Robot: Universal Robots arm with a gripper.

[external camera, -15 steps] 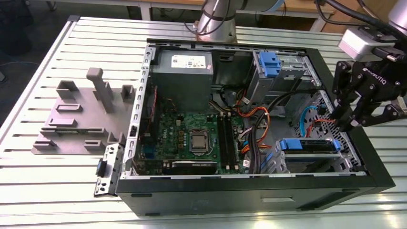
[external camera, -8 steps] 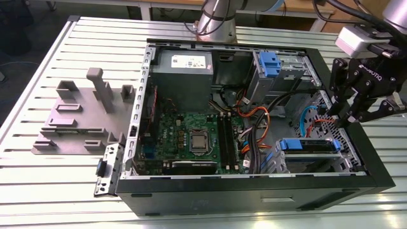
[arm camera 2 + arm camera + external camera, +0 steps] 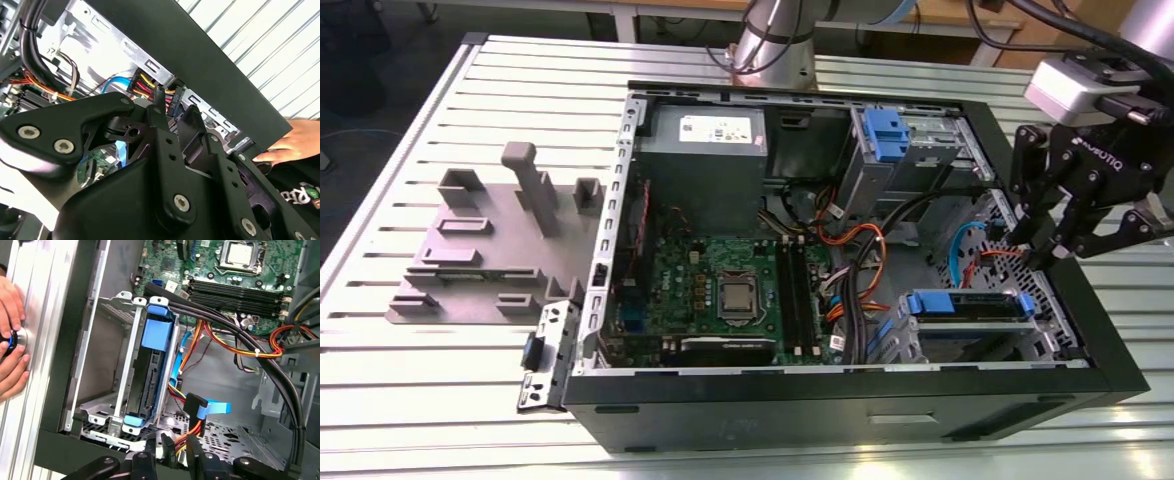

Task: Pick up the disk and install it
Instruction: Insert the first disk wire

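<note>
The disk (image 3: 150, 372) stands on edge in the metal drive cage (image 3: 112, 305) at the case's front corner, framed by blue carrier rails; only its dark edge shows. In the exterior view the disk (image 3: 967, 305) lies near the case's right front. My gripper (image 3: 1051, 255) hangs just above and to the right of it, over the case's right wall. Its black fingers (image 3: 145, 452) are slightly apart, open, with nothing between them. In the first wrist view my gripper (image 3: 171, 445) sits off the cage's end, near loose cables. The second wrist view has my gripper (image 3: 175, 107) pointing into the case.
The open computer case (image 3: 854, 405) lies on a slatted metal table (image 3: 440, 400). A blue flat cable plug (image 3: 205, 407) and thick black cables (image 3: 270, 365) run beside the cage. A person's hand (image 3: 10, 340) rests outside the case wall. A grey fixture (image 3: 494, 250) stands at the exterior view's left.
</note>
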